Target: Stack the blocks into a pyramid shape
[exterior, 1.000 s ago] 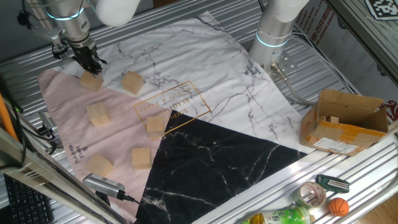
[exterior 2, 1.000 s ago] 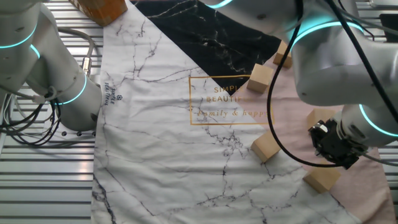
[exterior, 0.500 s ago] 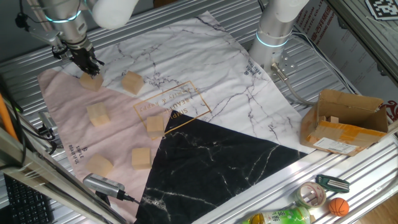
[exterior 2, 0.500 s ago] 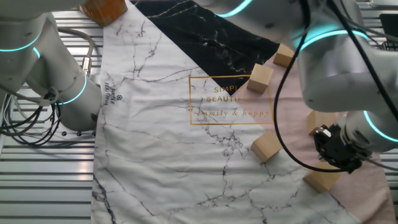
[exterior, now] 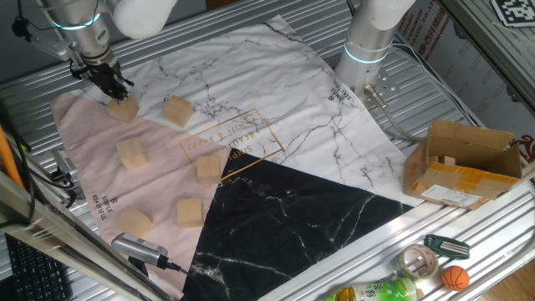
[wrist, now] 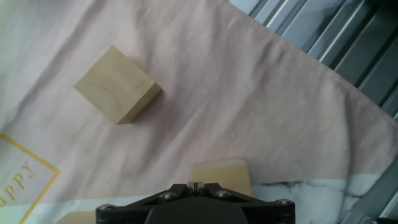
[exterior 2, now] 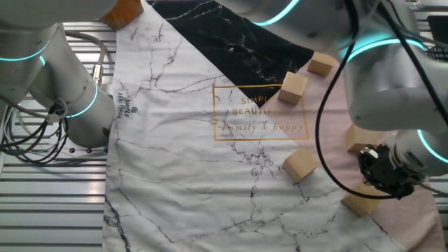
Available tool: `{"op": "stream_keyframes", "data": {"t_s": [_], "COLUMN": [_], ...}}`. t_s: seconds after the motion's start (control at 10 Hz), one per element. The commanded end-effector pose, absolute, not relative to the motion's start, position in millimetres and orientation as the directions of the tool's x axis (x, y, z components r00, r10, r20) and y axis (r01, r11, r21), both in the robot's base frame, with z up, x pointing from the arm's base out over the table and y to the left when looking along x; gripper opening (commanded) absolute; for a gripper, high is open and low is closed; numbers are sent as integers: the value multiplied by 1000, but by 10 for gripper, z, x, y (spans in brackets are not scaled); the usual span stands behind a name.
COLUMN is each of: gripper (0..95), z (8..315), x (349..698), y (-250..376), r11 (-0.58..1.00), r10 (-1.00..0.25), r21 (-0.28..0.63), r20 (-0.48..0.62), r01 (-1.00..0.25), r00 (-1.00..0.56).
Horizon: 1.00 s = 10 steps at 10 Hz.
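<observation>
Six plain cubes of pale unfinished wood lie scattered, none stacked, on the soft printed cloth that covers your ribbed metal tabletop. The cloth is marble white, matte pink and black, with a gold-lined text box at its centre. Use that box as your landmark: one block sits on its edge toward the pink side, and another block lies just beside its white-side corner. Three more blocks rest well apart from it on the pink. The sixth block lies well away from the box, near the cloth's corner.

Your arm's black fingers hang right above that sixth block. They are closed, but you cannot tell from any view whether they touch the wood. In the hand view the gripper body cuts off the near block at the frame's bottom. From the other side, the wrist hides part of the same block.
</observation>
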<state>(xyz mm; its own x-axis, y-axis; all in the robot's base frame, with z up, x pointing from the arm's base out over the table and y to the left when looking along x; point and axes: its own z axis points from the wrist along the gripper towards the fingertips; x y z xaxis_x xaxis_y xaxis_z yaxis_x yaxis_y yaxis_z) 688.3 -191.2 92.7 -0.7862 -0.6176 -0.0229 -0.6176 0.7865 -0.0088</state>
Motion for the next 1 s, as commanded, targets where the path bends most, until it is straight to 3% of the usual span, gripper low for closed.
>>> {"op": "stream_keyframes", "data": {"t_s": [0.1, 1.0], "gripper": [0, 0], "z": [909, 821], "x": [6859, 6955], "y": [-1958, -2117], "r11": [784, 761], "r10": [-621, -648], "r21": [-10, -10], "r20": [-25, -26], "r01": [-621, -648], "r00": [-783, -761]}}
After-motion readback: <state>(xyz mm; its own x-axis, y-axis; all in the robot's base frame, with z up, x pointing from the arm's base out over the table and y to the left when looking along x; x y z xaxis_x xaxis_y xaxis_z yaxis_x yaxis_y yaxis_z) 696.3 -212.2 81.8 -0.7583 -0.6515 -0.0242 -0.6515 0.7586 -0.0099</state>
